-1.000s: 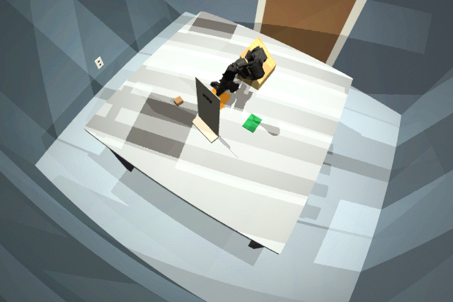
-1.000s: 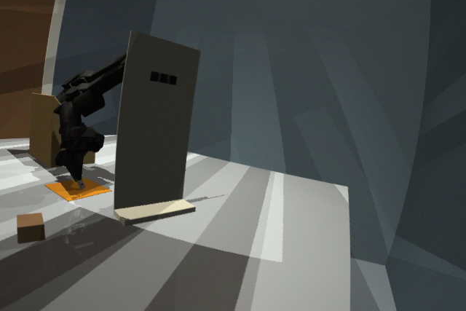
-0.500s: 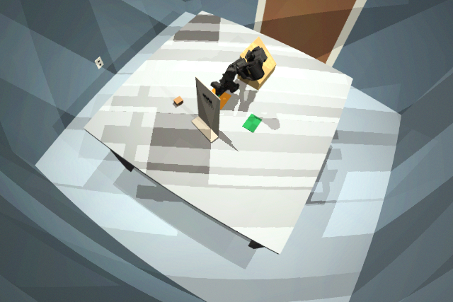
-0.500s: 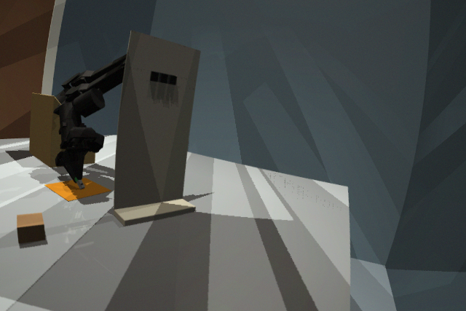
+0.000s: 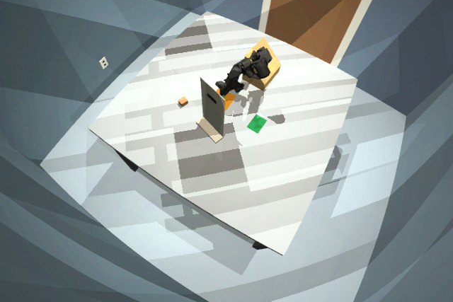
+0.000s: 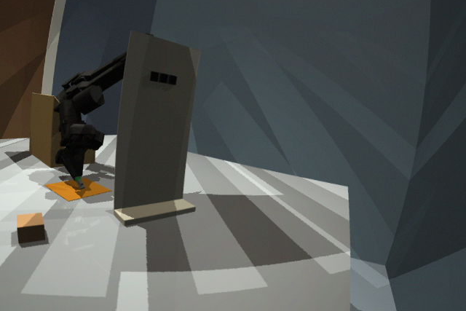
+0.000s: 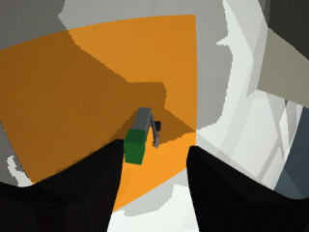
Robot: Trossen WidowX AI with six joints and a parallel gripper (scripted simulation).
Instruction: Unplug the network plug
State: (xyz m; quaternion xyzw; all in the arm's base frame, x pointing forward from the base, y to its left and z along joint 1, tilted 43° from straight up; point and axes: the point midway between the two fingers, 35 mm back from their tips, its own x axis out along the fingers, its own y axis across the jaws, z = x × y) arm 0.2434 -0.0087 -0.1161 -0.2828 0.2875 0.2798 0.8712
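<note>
The network plug (image 7: 137,143) (image 6: 77,180), green with a grey end, lies on the orange marked square (image 7: 65,91) (image 6: 62,191) (image 5: 230,100). My gripper (image 7: 156,151) (image 6: 76,176) (image 5: 221,90) points down right over it. Its fingers stand apart on either side of the plug. The left finger is close beside the green part and the right finger is clear of it. The grey upright panel (image 5: 211,110) (image 6: 153,130) (image 7: 284,58) stands next to the square. Its dark socket row (image 6: 163,78) shows on the side facing away from my arm.
A small orange-brown block (image 5: 182,100) (image 6: 30,226) lies on the table on the panel's other side. A green patch (image 5: 256,123) lies flat on the table behind the panel. My arm's base sits on a tan box (image 6: 41,130) at the back.
</note>
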